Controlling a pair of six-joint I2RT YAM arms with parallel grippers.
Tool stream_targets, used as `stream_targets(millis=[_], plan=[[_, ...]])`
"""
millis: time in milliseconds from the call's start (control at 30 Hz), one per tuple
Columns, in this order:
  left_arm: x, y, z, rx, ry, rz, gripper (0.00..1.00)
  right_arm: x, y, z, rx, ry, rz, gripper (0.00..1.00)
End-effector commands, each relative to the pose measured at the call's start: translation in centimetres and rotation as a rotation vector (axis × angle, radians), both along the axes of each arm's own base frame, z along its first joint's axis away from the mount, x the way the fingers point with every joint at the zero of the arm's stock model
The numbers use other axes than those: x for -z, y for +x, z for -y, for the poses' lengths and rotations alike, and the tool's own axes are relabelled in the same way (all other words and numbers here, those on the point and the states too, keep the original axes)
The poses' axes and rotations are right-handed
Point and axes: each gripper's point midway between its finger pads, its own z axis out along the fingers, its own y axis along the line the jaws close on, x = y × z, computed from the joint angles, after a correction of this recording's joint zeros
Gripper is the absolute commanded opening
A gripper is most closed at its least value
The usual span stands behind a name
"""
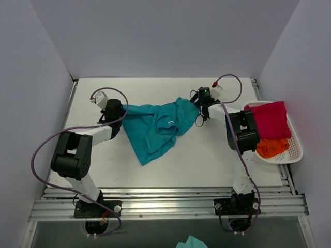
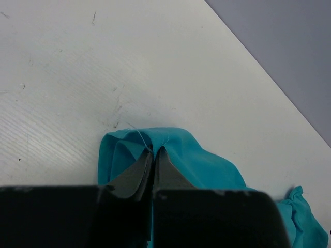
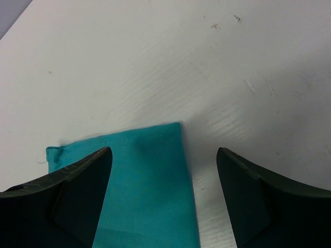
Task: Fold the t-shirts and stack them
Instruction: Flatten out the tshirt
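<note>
Teal tee (image 1: 158, 126) lies rumpled on the counter (image 1: 207, 160). Left end effector (image 2: 153, 155) is clamped on one edge; right end effector (image 3: 163, 151) stands wide over a corner. Judged step: spreading flat. Next, the right must close and draw the cloth taut.

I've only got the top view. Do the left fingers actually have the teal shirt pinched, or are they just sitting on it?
Observer: Pinched. The left wrist view shows the left fingers shut on a bunched fold of the teal t-shirt.
Operator: And the right side?
Observer: The right fingers are open, wide apart, with a flat squared corner of the shirt lying between them on the table.
</note>
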Motion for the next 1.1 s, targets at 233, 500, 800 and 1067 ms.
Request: stream_targets(millis=[233,500,800,1067], plan=[[-0.1,0.7,-0.6,-0.001,0.008,0.014,0.02,3.3,0.8,-2.2,-0.072,0.043,-0.043,0.60],[0.6,0.9,-1.1,-0.006,0.007,0.003,0.02,4.3,0.9,-3.6,-0.113,0.047,-0.053,0.31],[-0.5,1.7,-0.9,0.030,0.029,0.022,0.02,2.2,0.9,-2.6,-0.099,-0.003,-0.013,0.00],[-15.8,-0.6,-2.2,0.054,0.147,0.232,0.02,-13.9,2.1,-1.6,-0.093,-0.055,0.230,0.00]])
